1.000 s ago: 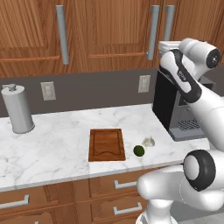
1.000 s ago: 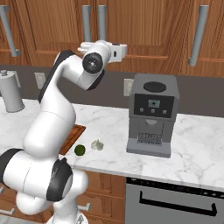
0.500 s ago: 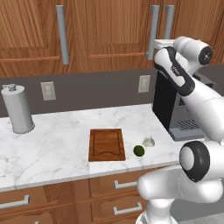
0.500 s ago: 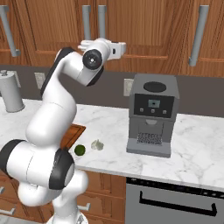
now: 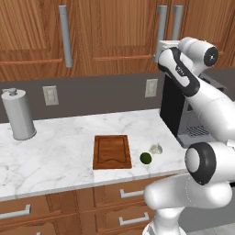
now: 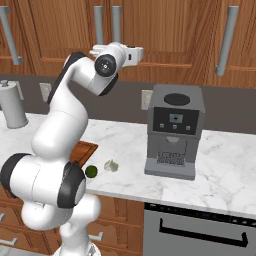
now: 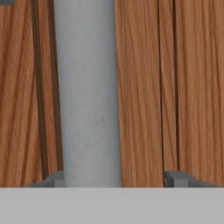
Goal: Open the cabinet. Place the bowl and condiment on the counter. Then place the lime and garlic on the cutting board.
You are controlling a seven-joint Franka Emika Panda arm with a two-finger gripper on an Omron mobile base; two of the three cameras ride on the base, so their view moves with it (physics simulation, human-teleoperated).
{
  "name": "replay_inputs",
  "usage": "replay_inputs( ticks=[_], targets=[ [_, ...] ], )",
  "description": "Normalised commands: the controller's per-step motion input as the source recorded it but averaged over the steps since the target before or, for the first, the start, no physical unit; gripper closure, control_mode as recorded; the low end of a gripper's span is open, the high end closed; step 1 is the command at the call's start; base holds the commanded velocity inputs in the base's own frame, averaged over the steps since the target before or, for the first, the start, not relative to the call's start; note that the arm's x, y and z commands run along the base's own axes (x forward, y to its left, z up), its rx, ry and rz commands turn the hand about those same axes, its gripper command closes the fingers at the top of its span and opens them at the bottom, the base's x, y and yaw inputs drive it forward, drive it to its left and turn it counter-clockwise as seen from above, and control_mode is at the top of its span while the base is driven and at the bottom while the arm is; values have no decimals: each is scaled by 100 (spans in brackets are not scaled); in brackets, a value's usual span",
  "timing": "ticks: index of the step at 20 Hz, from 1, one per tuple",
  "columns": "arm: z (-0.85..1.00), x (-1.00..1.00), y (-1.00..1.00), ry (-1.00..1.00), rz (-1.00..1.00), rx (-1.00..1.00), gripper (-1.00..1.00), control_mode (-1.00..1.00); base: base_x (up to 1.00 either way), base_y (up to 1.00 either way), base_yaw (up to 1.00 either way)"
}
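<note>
Since the earlier frames we see that the arm has reached further up and forward, bringing the hand (image 7: 113, 178) right up to the cabinet (image 5: 114, 32). The table items have not shifted.

In the hand view, the two fingertips (image 7: 177, 178) stand apart on either side of a grey vertical door handle (image 7: 87, 92). The left tip sits at the handle's left edge; the right tip is off to the right over bare wood. We judge the hand as spread around the handle, not yet pinching it.

In the left base view, the wrist meets the cabinet at the lower end of the right handle of a close pair (image 5: 161, 25). The cabinet doors are closed, so the bowl and condiment cannot be seen.

On the table (image 5: 55, 151), the cutting board (image 5: 112, 151) lies flat near the front edge. The lime (image 5: 145, 158) sits just right of the board, on the marble. The garlic (image 5: 156, 148) rests close beside the lime, slightly further back. Neither touches the board.

A tall grey canister (image 5: 17, 114) stands at the far left of the table. A coffee machine (image 6: 172, 131) stands to the right of the garlic.
</note>
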Motion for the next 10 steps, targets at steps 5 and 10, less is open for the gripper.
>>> replay_inputs(
  ticks=[5,10],
  targets=[
    [0,10,6,4,0,0,100,-100,0,0,0],
    [-2,13,27,2,0,0,100,-100,0,0,0]
  ],
)
